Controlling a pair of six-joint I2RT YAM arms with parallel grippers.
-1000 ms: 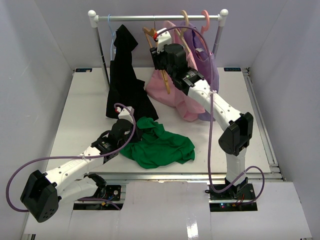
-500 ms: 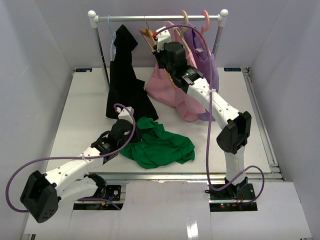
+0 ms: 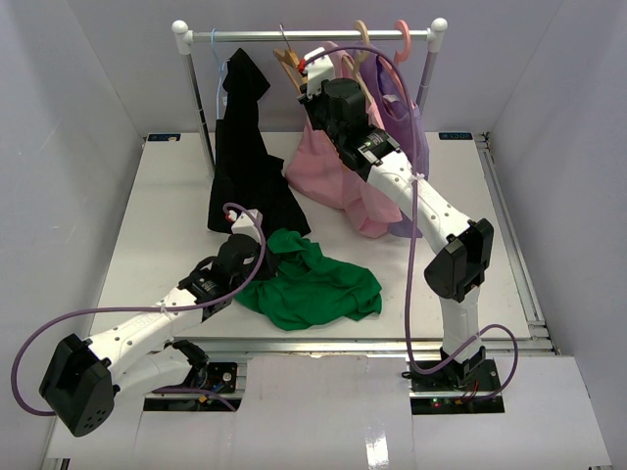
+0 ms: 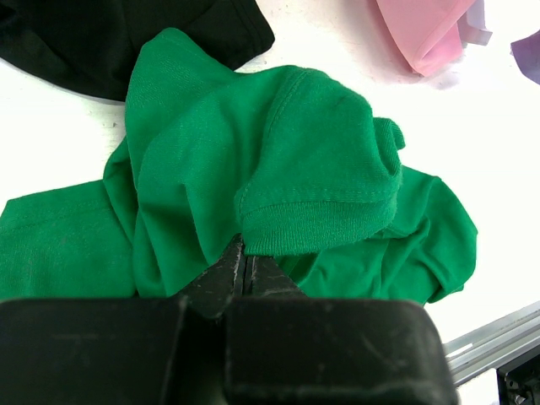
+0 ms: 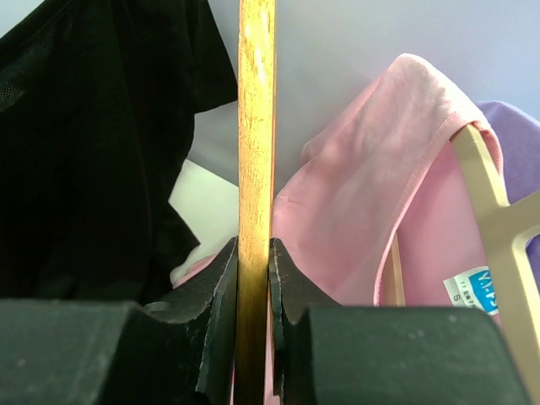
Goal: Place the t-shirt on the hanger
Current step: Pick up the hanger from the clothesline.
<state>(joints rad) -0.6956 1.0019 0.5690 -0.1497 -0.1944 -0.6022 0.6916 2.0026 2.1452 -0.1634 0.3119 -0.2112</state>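
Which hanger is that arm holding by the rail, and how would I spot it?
Look at the clothes rail at the back of the table. Between the black garment and the pink shirt hanging there, the right gripper is shut on the hanger. It alone is bare light-brown wood; the beige hanger and the pink hanger hang further right.

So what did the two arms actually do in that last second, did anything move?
The right gripper closed on the wooden hanger, which still hangs on the rail. The left gripper stayed shut on the green t-shirt, which has not moved. The black garment hangs as before.
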